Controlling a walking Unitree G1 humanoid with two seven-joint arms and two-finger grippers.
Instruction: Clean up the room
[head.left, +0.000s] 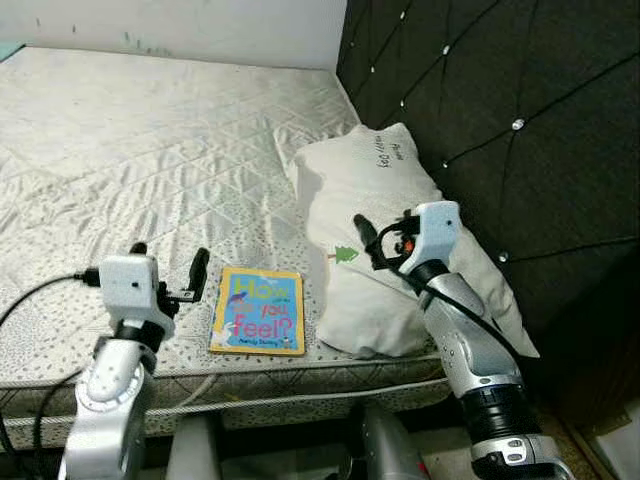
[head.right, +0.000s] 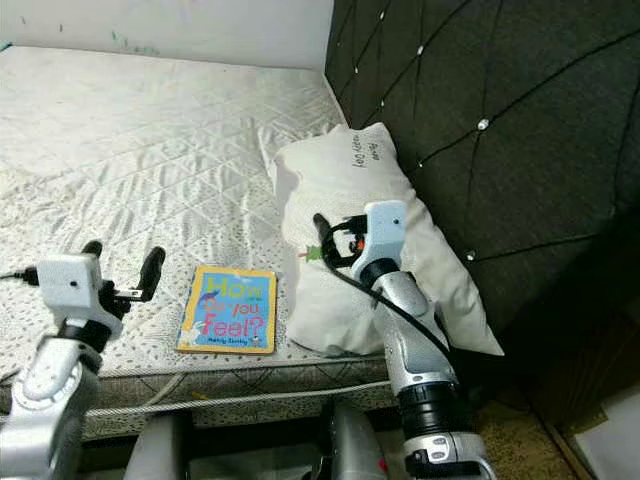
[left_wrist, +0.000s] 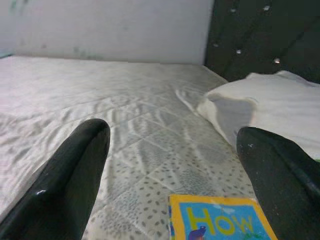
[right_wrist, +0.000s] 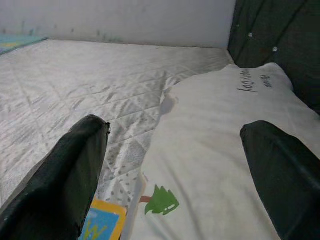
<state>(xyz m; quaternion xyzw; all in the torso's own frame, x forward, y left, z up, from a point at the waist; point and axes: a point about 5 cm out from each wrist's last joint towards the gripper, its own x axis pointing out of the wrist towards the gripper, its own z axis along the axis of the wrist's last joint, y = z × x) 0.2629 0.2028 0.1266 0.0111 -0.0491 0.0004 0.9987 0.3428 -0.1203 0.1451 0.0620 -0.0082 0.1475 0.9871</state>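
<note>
A children's book (head.left: 258, 311) lies flat near the mattress (head.left: 150, 150) front edge, long axis pointing toward the far wall, just beside a white pillow (head.left: 390, 200). The left gripper (head.left: 168, 262) hovers open beside the book; the right gripper (head.left: 385, 232) hovers open over the pillow.

Bed (head.left: 150, 150) with pale quilted mattress cover, diamond stitching, spans 9 to 12 o'clock. Dark tufted headboard (head.left: 500, 110) with shiny studs stands upright along bed's edge, 1 to 3 o'clock. White wall (head.left: 200, 25) behind bed at 12 o'clock, faint marks low on it. Brownish floor (head.left: 560, 440) at 5 o'clock. Light even, soft.
</note>
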